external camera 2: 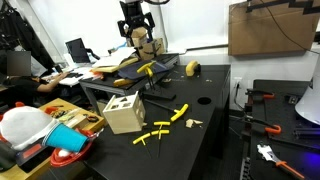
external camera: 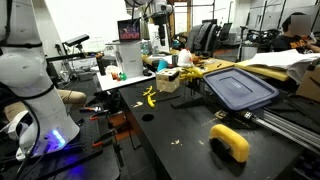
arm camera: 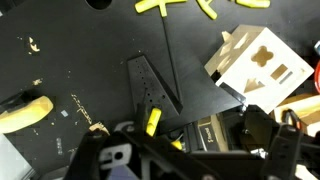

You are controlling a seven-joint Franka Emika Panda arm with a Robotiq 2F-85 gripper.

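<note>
**Gripper high over the table, 1 yellow hex key handle below its fingers**

From where I stand, the gripper [external camera 2: 135, 28] hangs well above the black table [external camera 2: 215, 120]. In the wrist view, a small yellow hex key handle [arm camera: 152, 122] sits well below its dark fingers. They stand wide open and pinch nothing; the handle lies on the table below.

The handle looks light, stiff and smooth, probably plastic, so likely to slip or twist. I would pinch it across its narrow sides at mid-length.

A wooden box with cut-outs [arm camera: 258, 65] stands nearby, and more yellow pieces [external camera 2: 160, 130] lie loose.
</note>
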